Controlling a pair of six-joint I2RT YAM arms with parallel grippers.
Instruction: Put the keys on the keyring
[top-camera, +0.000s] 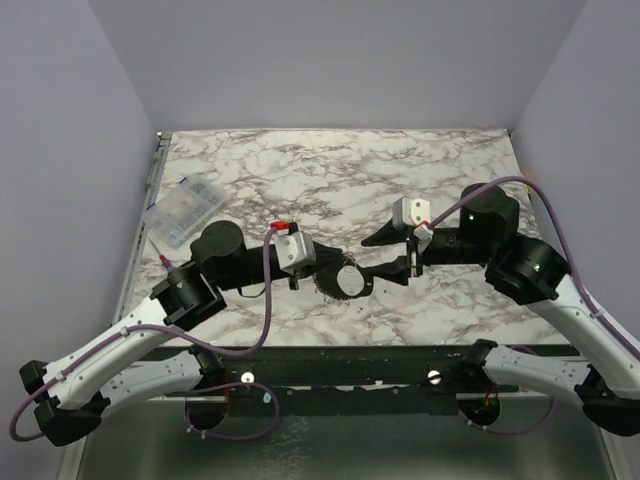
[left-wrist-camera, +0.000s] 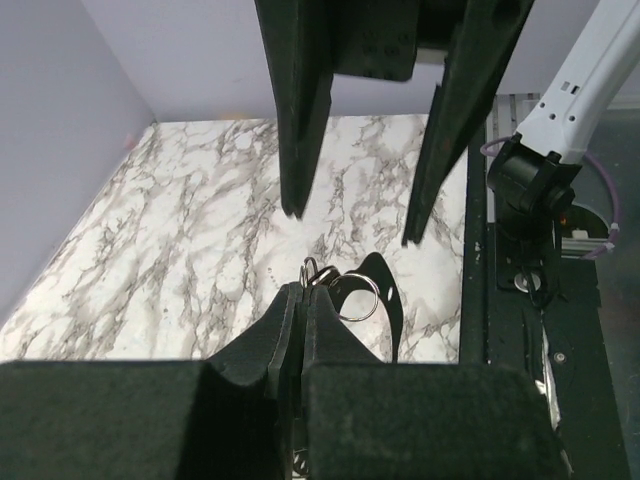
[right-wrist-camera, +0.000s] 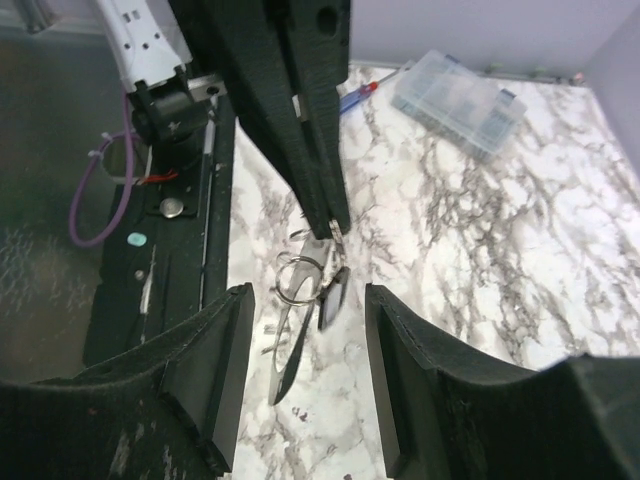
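My left gripper (top-camera: 335, 272) is shut on the keyring (top-camera: 346, 281), pinching it at its fingertips (left-wrist-camera: 303, 290) high above the marble. The keyring is a silvery hoop (left-wrist-camera: 356, 297) that sticks out past the tips. Beside the hoop (right-wrist-camera: 298, 278) hangs a small dark oblong fob (right-wrist-camera: 333, 298); whether it is threaded on I cannot tell. My right gripper (top-camera: 368, 258) faces the left one with its jaws open. Its fingers (right-wrist-camera: 215, 370) stand on either side of the hoop and fob, touching neither. Seen from the left wrist, the right gripper (left-wrist-camera: 353, 225) hangs just beyond the hoop.
A clear plastic box (top-camera: 185, 213) lies at the table's left edge, also seen far off in the right wrist view (right-wrist-camera: 458, 100). A small red-tipped tool (right-wrist-camera: 365, 92) lies near it. The black mounting rail (top-camera: 350, 360) runs along the near edge.
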